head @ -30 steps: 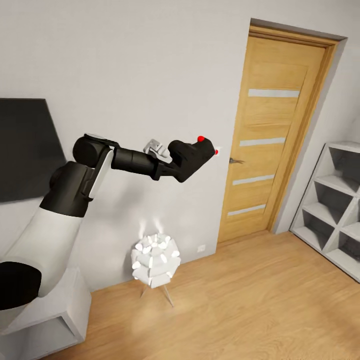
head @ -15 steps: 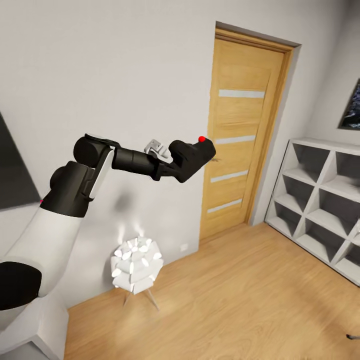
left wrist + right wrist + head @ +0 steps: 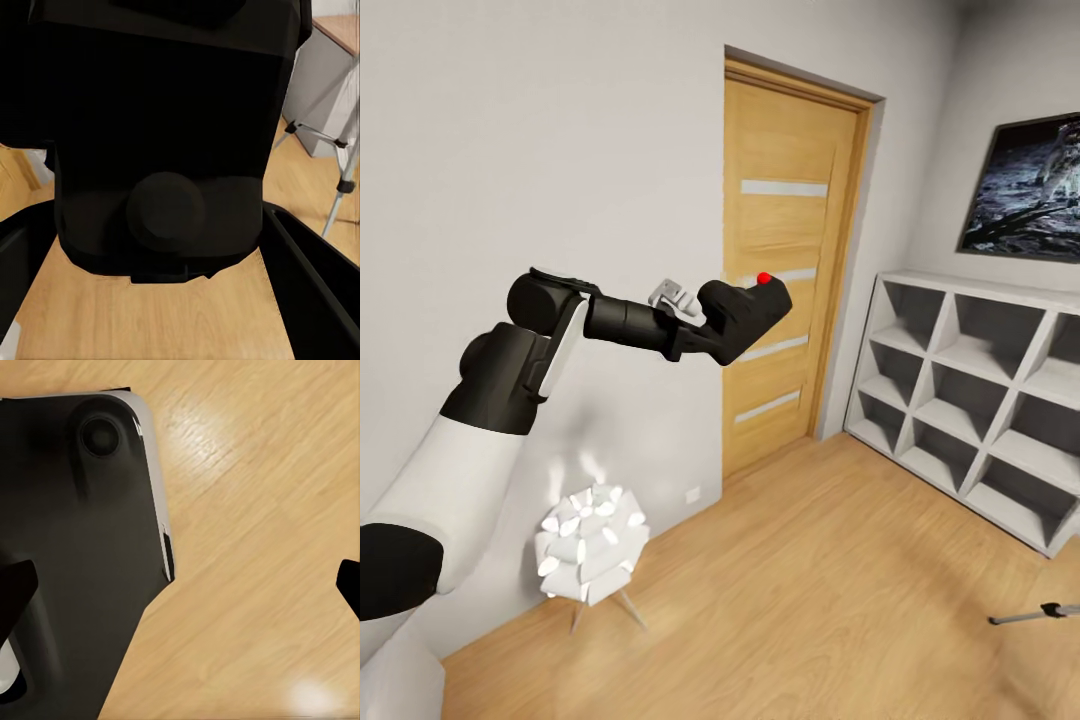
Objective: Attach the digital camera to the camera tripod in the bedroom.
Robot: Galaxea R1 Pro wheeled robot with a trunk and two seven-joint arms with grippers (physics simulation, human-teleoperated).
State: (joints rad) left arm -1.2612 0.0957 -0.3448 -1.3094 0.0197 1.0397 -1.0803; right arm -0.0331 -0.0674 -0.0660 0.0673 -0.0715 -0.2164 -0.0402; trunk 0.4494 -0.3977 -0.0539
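In the head view, the left gripper [image 3: 710, 325] is held out in front of the trunk and carries the digital camera [image 3: 745, 318], whose red button [image 3: 764, 278] points up; behind it, toward 12 o'clock, stands a wooden door [image 3: 785, 270], and a white cube shelf [image 3: 980, 385] is at 3 o'clock. At 4 o'clock, at the edge of the picture, one thin grey leg with a black foot lies low over the floor; I judge it belongs to the camera tripod [image 3: 1032, 613]. To do this carrying step well, the base should turn toward the tripod slowly, with the arm steady and the camera level. In the left wrist view, the camera body [image 3: 161, 142] sits between the two black fingers [image 3: 319, 289], closed against it, and silver tripod legs [image 3: 341, 161] stand beyond. In the right wrist view, the right gripper's fingertips [image 3: 349, 583] are wide apart and hold nothing, over the wood floor [image 3: 247, 547].
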